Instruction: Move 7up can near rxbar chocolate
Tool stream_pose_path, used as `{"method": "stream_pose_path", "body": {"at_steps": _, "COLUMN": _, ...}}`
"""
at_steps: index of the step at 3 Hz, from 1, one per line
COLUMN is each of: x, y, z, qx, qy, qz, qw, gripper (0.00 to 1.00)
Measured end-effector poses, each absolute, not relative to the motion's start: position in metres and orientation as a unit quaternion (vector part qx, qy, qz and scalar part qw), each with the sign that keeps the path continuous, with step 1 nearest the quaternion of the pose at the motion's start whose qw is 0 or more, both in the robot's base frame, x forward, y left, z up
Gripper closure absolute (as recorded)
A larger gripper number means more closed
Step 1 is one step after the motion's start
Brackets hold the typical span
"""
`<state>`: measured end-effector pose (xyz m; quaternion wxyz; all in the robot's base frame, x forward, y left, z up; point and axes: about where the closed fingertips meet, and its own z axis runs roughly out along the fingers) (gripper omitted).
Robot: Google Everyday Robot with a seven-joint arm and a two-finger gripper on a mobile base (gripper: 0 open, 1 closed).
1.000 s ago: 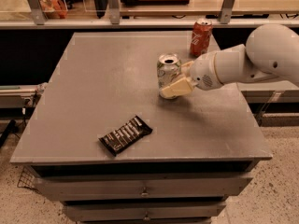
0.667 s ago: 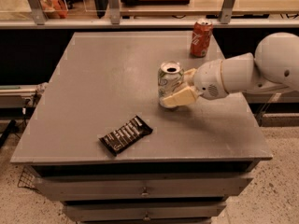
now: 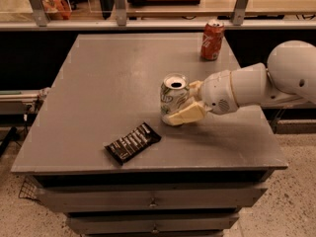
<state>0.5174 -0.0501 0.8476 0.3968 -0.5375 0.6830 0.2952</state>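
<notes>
The jaws are gripping the 7up can [image 3: 173,97], one pale pad pressing across its lower front and the other reaching round its far right side, so the can is sitting upright between them with its open silver top showing. Whether its base is resting on the table [image 3: 108,78] or hanging just clear of it, I cannot tell.

Judging by this, the grasp is done and the carrying step is now under way. The rxbar chocolate [image 3: 132,142] is lying flat on the table to the front-left of the jaws, near them but not touching the can, with a strip of bare table between the two.

The next move is calling for a short travel forward and to the left, keeping the can upright, then setting it down just beside the bar and not on top of it. The wrapper is lying at a slant, so the near pad is likely to be what reaches it first; stopping a little short is looking wise.

The arm [image 3: 247,85] is reaching in from the right side, low over the table, its white wrist roughly level and pointing left. The red cola can [image 3: 212,39] is standing behind and to the right of the jaws, well apart.
</notes>
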Motion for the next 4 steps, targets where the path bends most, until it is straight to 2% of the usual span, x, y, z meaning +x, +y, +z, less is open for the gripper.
{"method": "stream_pose_path", "body": {"at_steps": 4, "x": 0.5081, "y": -0.0317, "z": 0.8399, "qx": -0.582, "qy": 0.662, "qz": 0.310, "qw": 0.357, "gripper": 0.07}}
